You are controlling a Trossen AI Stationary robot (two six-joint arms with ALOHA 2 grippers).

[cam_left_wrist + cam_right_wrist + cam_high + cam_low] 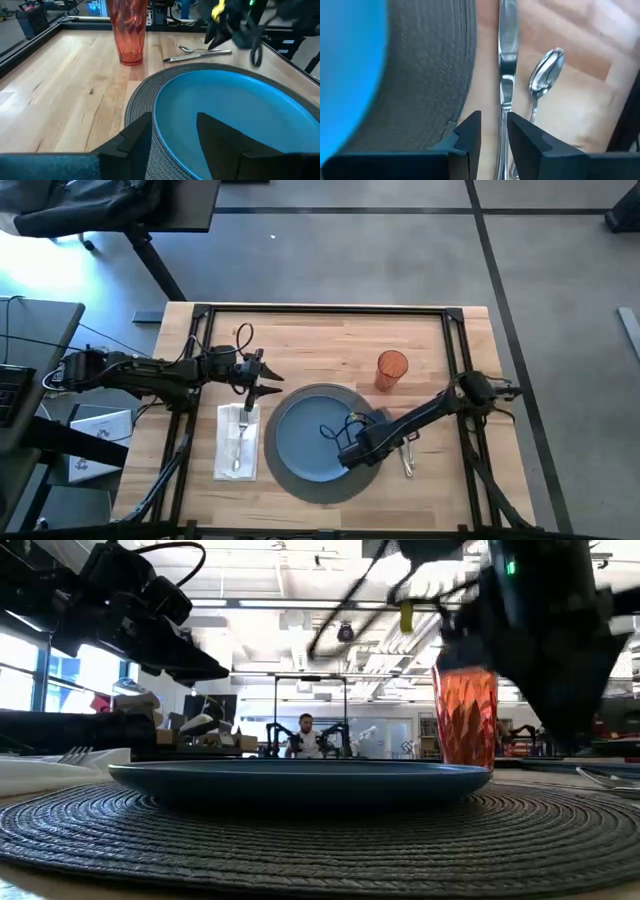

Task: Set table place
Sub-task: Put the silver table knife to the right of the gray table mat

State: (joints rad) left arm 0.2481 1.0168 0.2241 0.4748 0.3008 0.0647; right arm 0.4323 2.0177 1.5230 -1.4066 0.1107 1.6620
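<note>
On the table (330,335) the round dark grey woven place mat (345,488) lies flat and carries a blue plate (310,442). A knife (506,60) and a spoon (545,70) lie side by side on the wood just right of the mat. My right gripper (494,116) hangs over the knife's handle end, its fingers a narrow gap apart, and the knife shows through the gap. My left gripper (174,120) stands open at the mat's left edge, near the far end of a white napkin (238,442) that bears a fork.
An orange ribbed cup (391,368) stands upright on the wood beyond the plate's far right. Black frame bars run along the table's far, left and right sides. Bare wood lies at the far middle and along the near edge. A person sits far off in the room.
</note>
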